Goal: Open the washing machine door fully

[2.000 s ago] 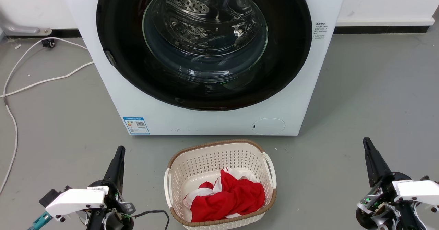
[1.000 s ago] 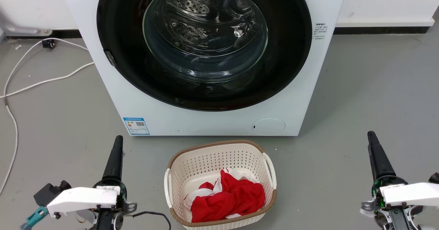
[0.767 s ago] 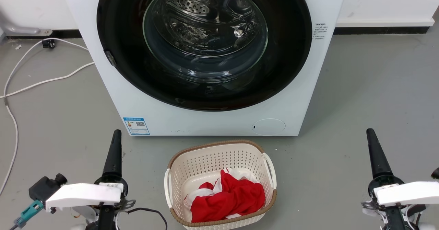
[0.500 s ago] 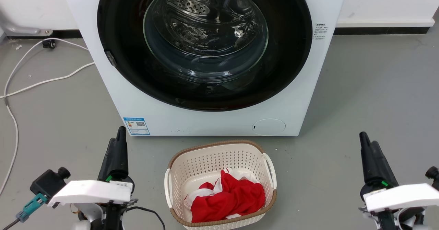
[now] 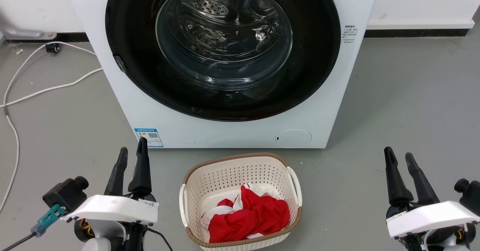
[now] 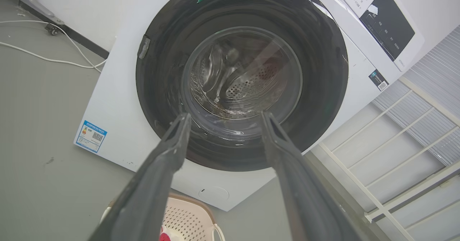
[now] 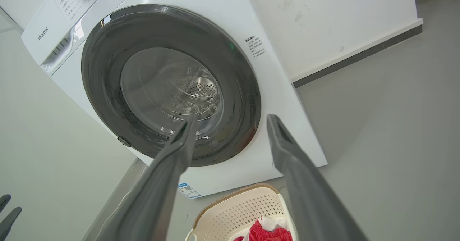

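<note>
The washing machine door (image 5: 224, 37) is a glossy black disc with a bulging glass centre, lying flush against the white machine front; a small latch tab (image 5: 120, 63) sits on its left edge. My left gripper (image 5: 132, 146) hovers low at the lower left, open and holding nothing, well short of the machine. My right gripper (image 5: 397, 153) hangs at the lower right, also open with nothing held. In the left wrist view the open left gripper (image 6: 225, 116) points at the door (image 6: 241, 75). The right gripper (image 7: 233, 118) frames the door (image 7: 169, 86) from the right wrist camera.
A cream basket (image 5: 240, 161) with red and white cloth (image 5: 251, 213) stands on the grey floor just before the machine, between my arms. A white cable (image 5: 45, 90) trails at the left. A small round white flap (image 5: 293, 138) sits low on the machine front.
Both grippers have gone from shut to open, their fingers spreading apart while the wrists turned a lot. The door has not moved.
</note>
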Robot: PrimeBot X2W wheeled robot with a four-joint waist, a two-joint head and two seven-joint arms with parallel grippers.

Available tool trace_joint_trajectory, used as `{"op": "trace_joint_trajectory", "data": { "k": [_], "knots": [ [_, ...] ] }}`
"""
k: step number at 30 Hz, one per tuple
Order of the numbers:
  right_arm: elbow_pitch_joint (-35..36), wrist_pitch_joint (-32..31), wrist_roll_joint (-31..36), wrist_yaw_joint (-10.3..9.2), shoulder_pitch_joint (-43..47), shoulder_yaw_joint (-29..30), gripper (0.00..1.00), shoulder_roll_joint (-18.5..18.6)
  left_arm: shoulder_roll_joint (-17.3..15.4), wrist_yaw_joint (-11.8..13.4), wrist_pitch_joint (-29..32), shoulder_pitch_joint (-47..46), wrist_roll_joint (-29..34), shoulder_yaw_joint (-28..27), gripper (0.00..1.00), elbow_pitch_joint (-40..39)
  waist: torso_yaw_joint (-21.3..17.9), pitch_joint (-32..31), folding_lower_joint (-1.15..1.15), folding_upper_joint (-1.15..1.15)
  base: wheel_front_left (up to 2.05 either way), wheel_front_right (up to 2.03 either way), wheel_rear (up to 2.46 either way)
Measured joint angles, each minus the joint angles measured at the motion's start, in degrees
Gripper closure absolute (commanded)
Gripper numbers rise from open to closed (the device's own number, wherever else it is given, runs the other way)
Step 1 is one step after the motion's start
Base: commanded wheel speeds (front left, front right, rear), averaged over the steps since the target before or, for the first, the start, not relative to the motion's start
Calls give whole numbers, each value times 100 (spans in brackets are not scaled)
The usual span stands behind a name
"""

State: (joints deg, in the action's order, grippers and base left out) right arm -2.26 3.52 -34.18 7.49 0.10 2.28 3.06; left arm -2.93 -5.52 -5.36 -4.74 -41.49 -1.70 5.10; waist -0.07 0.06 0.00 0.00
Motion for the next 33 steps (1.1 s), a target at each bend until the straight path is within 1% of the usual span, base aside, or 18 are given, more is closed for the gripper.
{"op": "trace_joint_trajectory", "data": {
  "k": [6,16,23,33],
  "knots": [
    [89,-3,550,0,27,-20,0,-1,-47,57,-103,0,531,83,0,2,-2,-3,0,0,0,0,0],
    [158,-37,1350,0,120,-21,0,-2,-165,158,-269,-1,1248,200,0,1,1,-6,0,0,0,0,0],
    [186,-37,1875,1,126,-13,0,-2,-202,220,-369,-2,1662,298,0,-3,4,-14,0,0,0,0,0],
    [203,-33,2453,1,126,-29,0,-2,-248,301,-503,-3,2187,391,0,-9,9,-14,0,0,0,0,0]
  ]
}}
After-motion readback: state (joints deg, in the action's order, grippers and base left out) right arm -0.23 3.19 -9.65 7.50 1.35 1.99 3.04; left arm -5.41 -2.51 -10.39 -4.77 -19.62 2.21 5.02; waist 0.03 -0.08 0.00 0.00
